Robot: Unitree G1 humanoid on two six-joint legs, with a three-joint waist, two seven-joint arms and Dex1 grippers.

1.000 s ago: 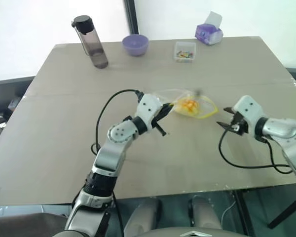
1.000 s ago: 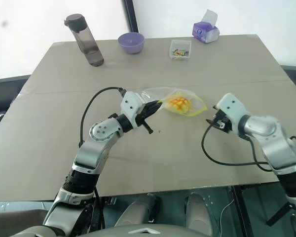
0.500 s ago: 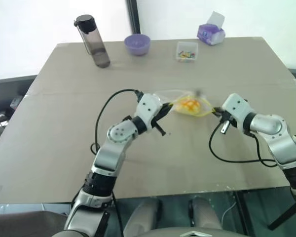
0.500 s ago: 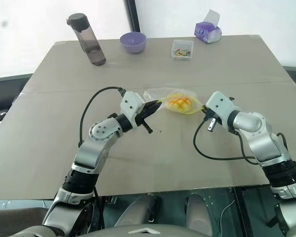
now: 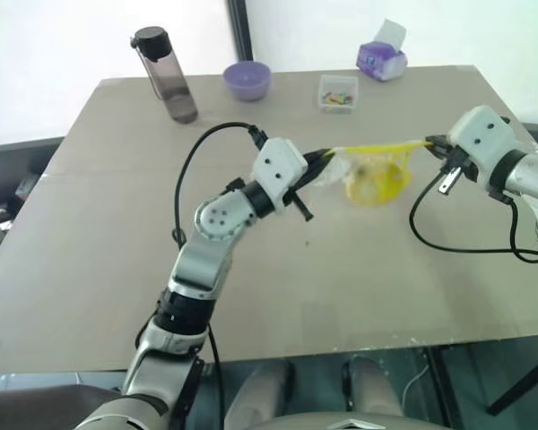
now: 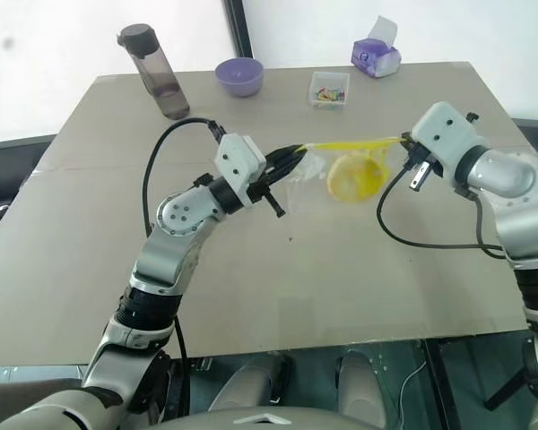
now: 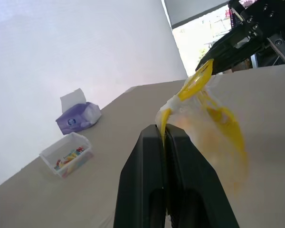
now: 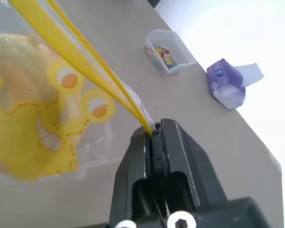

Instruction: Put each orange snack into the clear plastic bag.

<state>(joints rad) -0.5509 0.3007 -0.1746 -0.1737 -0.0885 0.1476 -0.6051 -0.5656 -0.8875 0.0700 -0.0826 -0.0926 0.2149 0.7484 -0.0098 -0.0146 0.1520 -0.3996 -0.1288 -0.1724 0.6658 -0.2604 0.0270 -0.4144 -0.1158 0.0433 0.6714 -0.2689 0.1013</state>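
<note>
The clear plastic bag (image 5: 369, 176) hangs above the table, held at both ends of its yellow seal strip (image 5: 377, 147), which is stretched taut. My left gripper (image 5: 325, 157) is shut on the strip's left end, and its black fingers (image 7: 152, 156) are pressed together on it in the left wrist view. Shut on the strip's right end is my right gripper (image 5: 429, 144), seen close up in the right wrist view (image 8: 153, 129). The orange snack (image 6: 352, 177) sits inside the bag, a round yellow-orange shape sagging below the strip.
Along the table's (image 5: 251, 269) far edge stand a dark drinking bottle (image 5: 166, 76), a purple bowl (image 5: 247, 81), a small clear box of coloured bits (image 5: 338, 92) and a purple tissue pack (image 5: 381, 61). Black cables loop from both wrists.
My right gripper came in from the right and shut on the bag's right end. Both grippers then rose, lifting the bag with the snack off the table and pulling the seal taut.
</note>
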